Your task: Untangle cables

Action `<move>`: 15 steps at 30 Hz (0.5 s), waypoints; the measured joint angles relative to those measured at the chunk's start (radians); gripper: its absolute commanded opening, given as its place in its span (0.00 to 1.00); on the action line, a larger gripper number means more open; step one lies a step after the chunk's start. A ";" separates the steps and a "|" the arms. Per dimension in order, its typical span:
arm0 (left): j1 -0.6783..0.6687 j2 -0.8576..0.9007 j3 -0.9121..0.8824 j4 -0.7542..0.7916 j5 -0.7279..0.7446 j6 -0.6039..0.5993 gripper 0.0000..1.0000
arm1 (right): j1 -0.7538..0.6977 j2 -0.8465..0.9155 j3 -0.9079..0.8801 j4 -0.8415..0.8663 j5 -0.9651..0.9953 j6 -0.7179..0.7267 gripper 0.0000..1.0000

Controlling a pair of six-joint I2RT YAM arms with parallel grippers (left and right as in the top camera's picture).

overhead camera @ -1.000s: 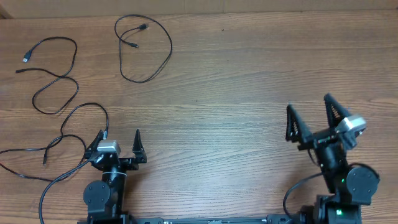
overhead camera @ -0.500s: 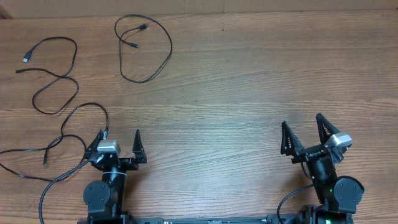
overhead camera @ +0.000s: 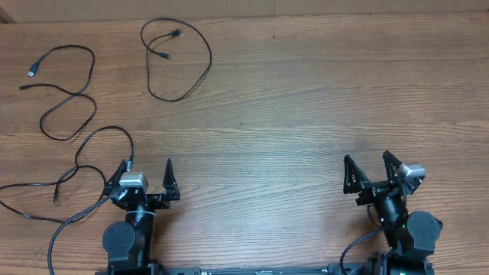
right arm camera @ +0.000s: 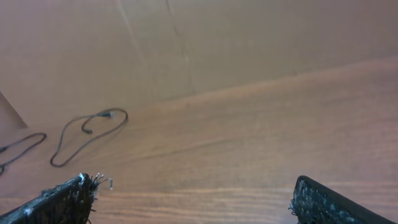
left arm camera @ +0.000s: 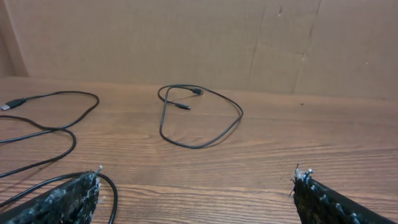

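Black cables [overhead camera: 210,55] lying separate, nearest just beside left claw [overhead camera: 145,164], jaws wide

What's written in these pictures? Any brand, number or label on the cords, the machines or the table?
No readable text anywhere.
The cables are plain black, the table shows only wood grain, and the cardboard wall is blank. The left end effector and right end effector carry no label that can be made out.
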 measured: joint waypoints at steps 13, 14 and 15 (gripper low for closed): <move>0.000 0.000 0.000 0.000 0.000 0.000 1.00 | 0.037 -0.049 0.000 0.000 0.001 -0.001 1.00; 0.000 0.000 0.000 0.000 0.000 0.000 1.00 | 0.058 -0.049 0.000 0.000 0.007 -0.006 1.00; 0.000 0.000 0.000 0.000 0.000 0.000 0.99 | 0.075 -0.049 0.000 0.000 0.013 -0.014 1.00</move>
